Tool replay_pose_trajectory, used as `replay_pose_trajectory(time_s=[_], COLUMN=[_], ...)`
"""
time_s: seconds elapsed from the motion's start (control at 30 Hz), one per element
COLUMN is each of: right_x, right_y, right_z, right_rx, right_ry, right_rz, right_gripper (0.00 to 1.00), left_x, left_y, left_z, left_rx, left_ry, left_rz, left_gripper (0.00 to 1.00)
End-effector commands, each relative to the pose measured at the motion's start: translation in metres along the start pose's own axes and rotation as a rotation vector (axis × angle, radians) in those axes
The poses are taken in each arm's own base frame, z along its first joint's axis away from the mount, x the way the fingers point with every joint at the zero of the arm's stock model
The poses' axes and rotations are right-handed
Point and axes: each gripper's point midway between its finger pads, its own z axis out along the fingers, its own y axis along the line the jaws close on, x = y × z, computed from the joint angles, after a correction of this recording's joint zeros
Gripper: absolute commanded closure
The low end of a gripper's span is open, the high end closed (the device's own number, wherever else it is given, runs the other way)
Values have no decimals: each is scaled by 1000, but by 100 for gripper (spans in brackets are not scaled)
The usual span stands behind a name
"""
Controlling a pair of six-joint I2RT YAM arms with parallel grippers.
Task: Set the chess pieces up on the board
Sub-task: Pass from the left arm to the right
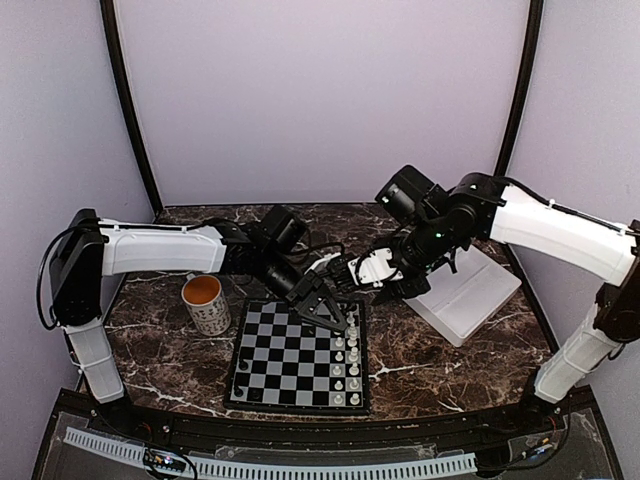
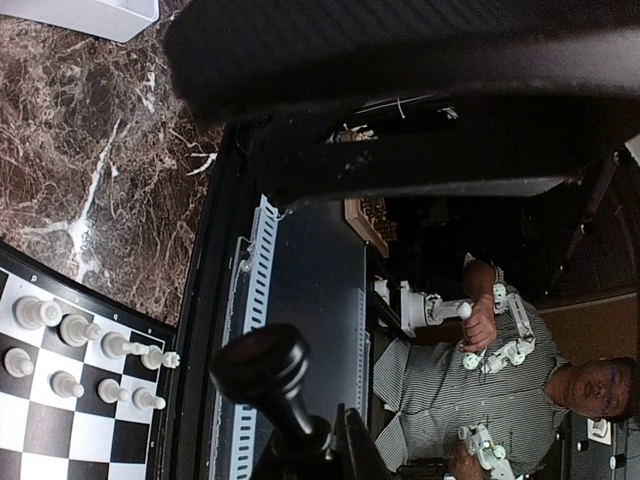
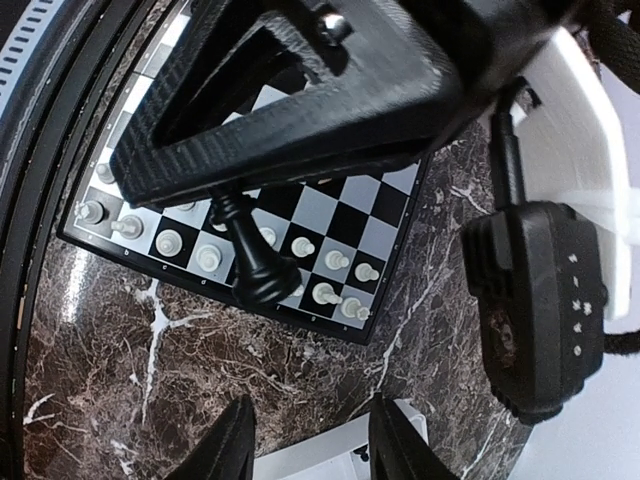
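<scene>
The left pincer (image 1: 325,312) is clamped on the head end of a black piece (image 3: 255,268), which hangs tilted with its base sticking out past the fingertips, above the board (image 1: 285,350) near its 1 o'clock corner and not yet on any square. The right pincer (image 3: 315,410) hovers just beside it on the 2 o'clock side, fingers apart and holding nothing. White pieces (image 1: 352,360) fill the board's 3 o'clock edge, so the black ones likely belong along the 9 o'clock edge, nearest the mug (image 1: 207,303). The step in hand looks like carrying this piece, perhaps handing it across. With the head gripped, the base is free. The next move probably calls for the right pincer to take the piece by its base, then an upright set-down without knocking the white rows
</scene>
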Motion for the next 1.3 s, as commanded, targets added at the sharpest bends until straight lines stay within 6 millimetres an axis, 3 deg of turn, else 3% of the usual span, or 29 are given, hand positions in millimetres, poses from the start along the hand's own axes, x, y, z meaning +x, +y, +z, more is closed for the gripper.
replay_pose_trajectory(time_s=[0.0, 0.33, 0.53, 0.67, 0.83, 0.97, 1.0, 1.03, 1.13, 1.27], right_x=[-5, -38, -38, -31, -29, -28, -28, -28, -28, -33], right_y=[2, 17, 16, 15, 14, 11, 9, 8, 5, 6], right_z=[8, 31, 35, 37, 36, 31, 27, 23, 13, 6], right_rx=[-4, -27, -19, 0, 16, -5, -19, -37, -83, -163], right_ry=[16, -3, 8, 35, 36, -27, -60, -98, -210, -358], right_rz=[-6, -49, -38, -28, -13, 55, 87, 118, 214, 335], right_gripper=[58, 57, 76, 77, 94, 97, 97, 97, 97, 97], left_x=[-1, -4, 0, 2, 4, 5, 5, 5, -4, -20], left_y=[-23, -32, -32, -31, -29, -21, -27, -18, -32, -40], left_z=[-4, -3, -4, -4, -4, -8, -13, -15, -34, -63], left_rx=[59, 124, 126, 123, 106, -3, -28, -90, -197, -335], left_ry=[-9, 2, 10, 15, 16, -15, -34, -58, -190, -423], left_rz=[28, 23, 21, 21, 25, 66, 111, 120, 259, 393], left_gripper=[100, 100, 100, 100, 100, 82, 76, 73, 60, 51])
